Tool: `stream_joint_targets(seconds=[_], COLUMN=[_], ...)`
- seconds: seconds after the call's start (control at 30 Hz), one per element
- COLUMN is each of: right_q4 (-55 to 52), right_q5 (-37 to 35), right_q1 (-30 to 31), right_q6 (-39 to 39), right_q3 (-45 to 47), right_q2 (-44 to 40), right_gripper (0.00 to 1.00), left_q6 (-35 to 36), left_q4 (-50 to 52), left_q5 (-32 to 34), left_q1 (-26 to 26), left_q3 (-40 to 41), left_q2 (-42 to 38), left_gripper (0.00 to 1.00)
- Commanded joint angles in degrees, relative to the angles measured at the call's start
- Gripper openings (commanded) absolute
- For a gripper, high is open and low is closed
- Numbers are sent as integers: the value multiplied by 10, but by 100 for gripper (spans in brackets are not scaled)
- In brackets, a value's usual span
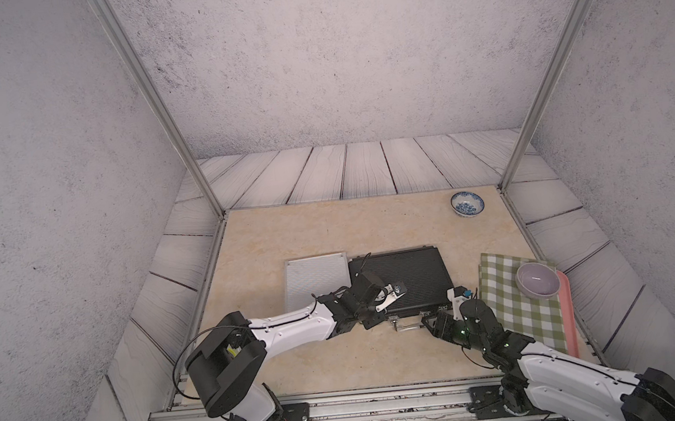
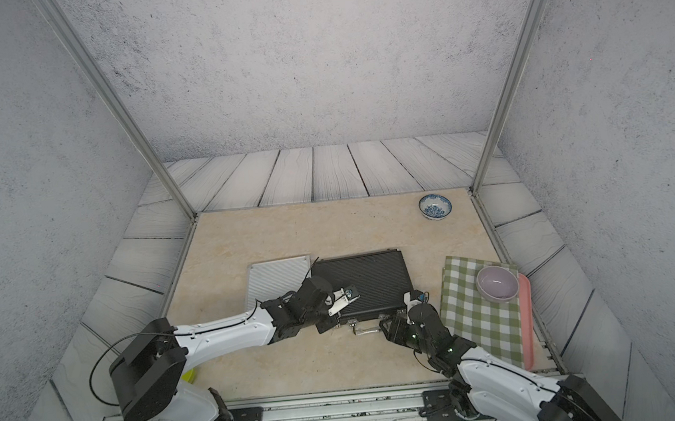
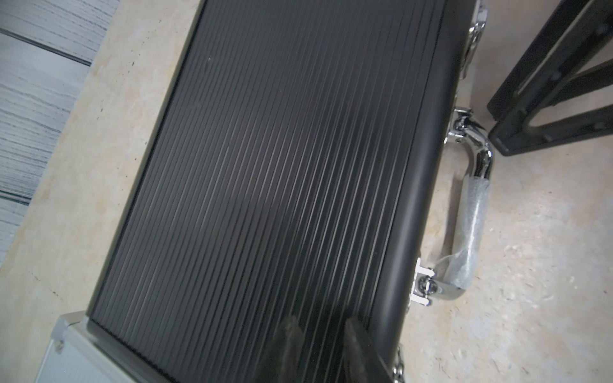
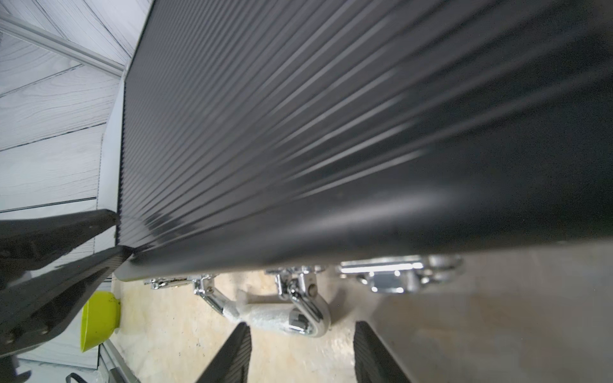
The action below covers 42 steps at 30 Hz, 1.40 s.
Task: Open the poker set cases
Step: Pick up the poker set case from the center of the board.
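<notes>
Both poker set cases lie flat with their lids down: the smaller silver case [image 1: 316, 282] on the left and the larger black ribbed case [image 1: 410, 276] touching it on the right. In the left wrist view my left gripper [image 3: 323, 331] rests on the black lid [image 3: 265, 165] near its front left corner. Its fingers stand narrowly apart with only ribs between them. My right gripper [image 4: 302, 326] is open, low over the table in front of the case. The chrome handle [image 4: 275, 315] lies just beyond its fingertips, and a chrome latch [image 4: 391, 278] sits to one side.
A blue-patterned bowl [image 1: 467, 203] stands at the back right. A green checked cloth [image 1: 511, 313] lies over a pink tray [image 1: 568, 316], and a lilac bowl [image 1: 538, 279] rests on them right of the black case. A yellow-green bowl [image 2: 190, 375] sits by the left arm's base.
</notes>
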<state>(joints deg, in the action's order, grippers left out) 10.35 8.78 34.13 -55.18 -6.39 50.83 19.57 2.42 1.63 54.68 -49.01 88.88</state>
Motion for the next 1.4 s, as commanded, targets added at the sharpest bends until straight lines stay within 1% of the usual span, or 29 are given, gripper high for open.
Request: stream_joint_targets(seconds=[0.0, 0.1, 0.33, 0.53, 0.7, 0.77, 1.0, 1.13, 1.2, 1.27, 1.37], right_q4=[18, 44, 78, 109, 106, 105, 104, 91, 75, 73, 81], right_q5=[-4, 15, 25, 63, 70, 68, 24, 2, -7, -7, -6], right_q1=[3, 3, 3, 4, 4, 4, 4, 4, 4, 4, 4], right_q6=[15, 14, 16, 25, 19, 12, -27, -44, -48, -50, -63], right_q3=[2, 2, 1, -8, -12, -10, 12, 22, 21, 21, 21], right_q2=[13, 31, 78, 102, 79, 62, 8, -16, -22, -21, -9], right_gripper=[51, 50, 50, 48, 40, 40, 33, 35, 38, 40, 41], left_q6=[-16, -21, -30, -37, -40, -38, -39, -41, -42, -43, -48], left_q4=[24, 26, 24, 25, 27, 27, 27, 27, 28, 26, 25], left_q5=[-9, -14, -22, -26, -36, -43, -44, -48, -48, -49, -55], left_q1=[-6, -5, -6, -6, -6, -7, -6, -6, -5, -6, -5], left_q3=[-6, -7, -13, -13, -18, -17, -18, -17, -18, -18, -19], left_q2=[7, 12, 28, 36, 48, 50, 49, 50, 48, 46, 47], left_gripper=[29, 29, 30, 30, 30, 30, 31, 31, 32, 32, 32])
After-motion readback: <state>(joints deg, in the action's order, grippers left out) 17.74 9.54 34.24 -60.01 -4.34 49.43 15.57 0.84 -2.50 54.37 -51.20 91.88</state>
